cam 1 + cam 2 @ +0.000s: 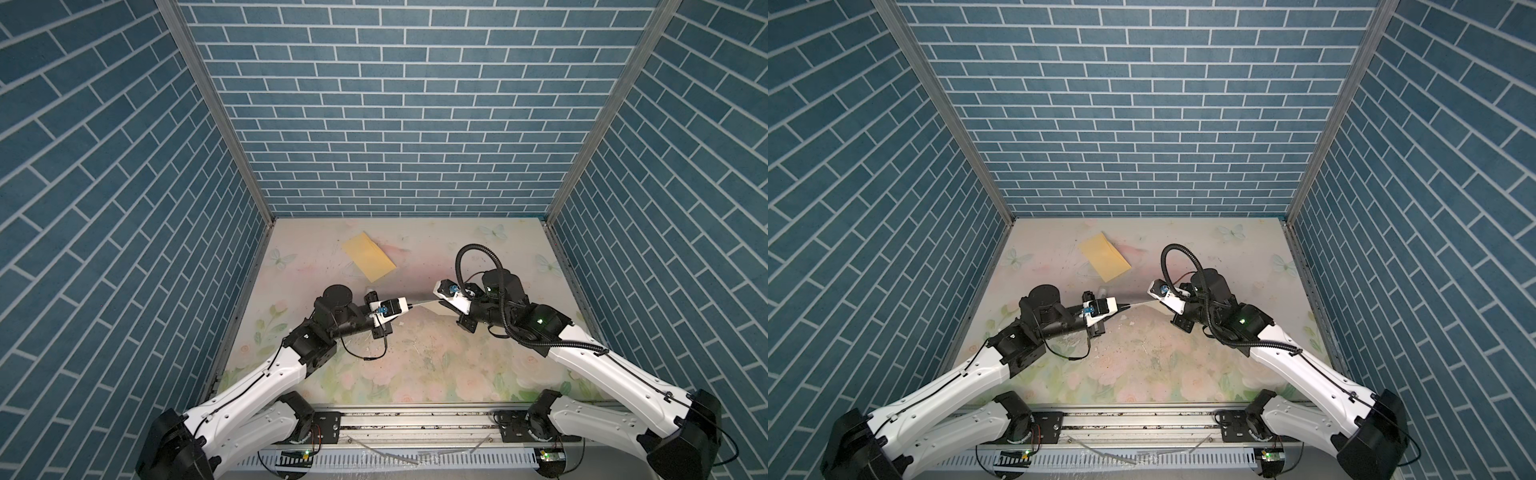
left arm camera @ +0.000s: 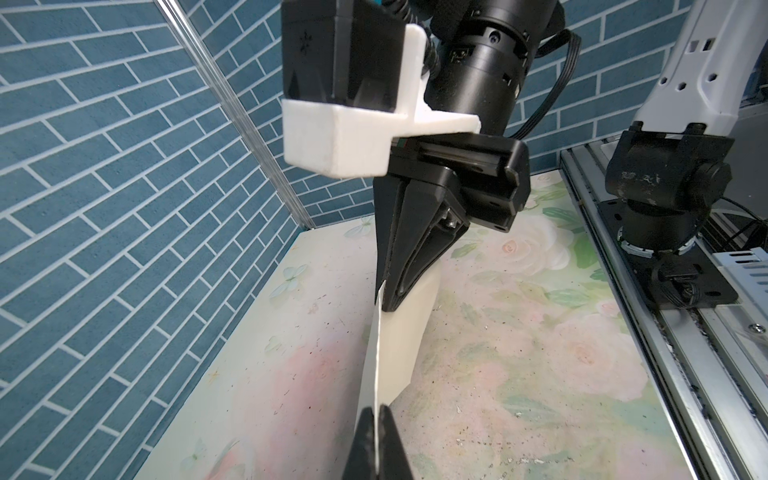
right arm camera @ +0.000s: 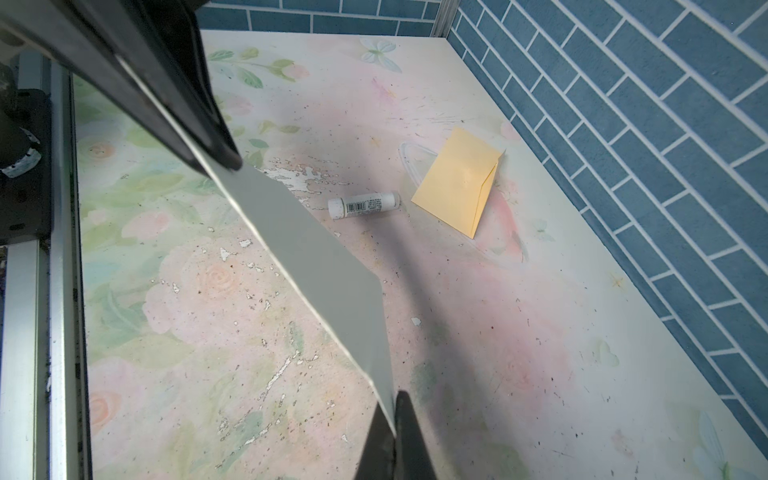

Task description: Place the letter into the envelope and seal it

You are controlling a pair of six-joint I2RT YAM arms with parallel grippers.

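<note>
Envelope, the long plain yellow manila paper one (image 1: 369,262), lies flat toward the back left of the floral desk (image 1: 415,365). Closer in, the left hand (image 2: 376,419) is clamped on 1 end of the pale beige paper letter (image 3: 316,257). The right hand (image 3: 394,415) is pinching the other end, so it's strung between the 2, up off the desk.

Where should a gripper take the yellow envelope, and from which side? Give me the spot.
Take the envelope by its flap-side long edge, coming in low from the back-right. It lies flat on the table, so only an edge can be pinched; that edge seems slightly lifted, and the glue stick crowds the near end.
</note>
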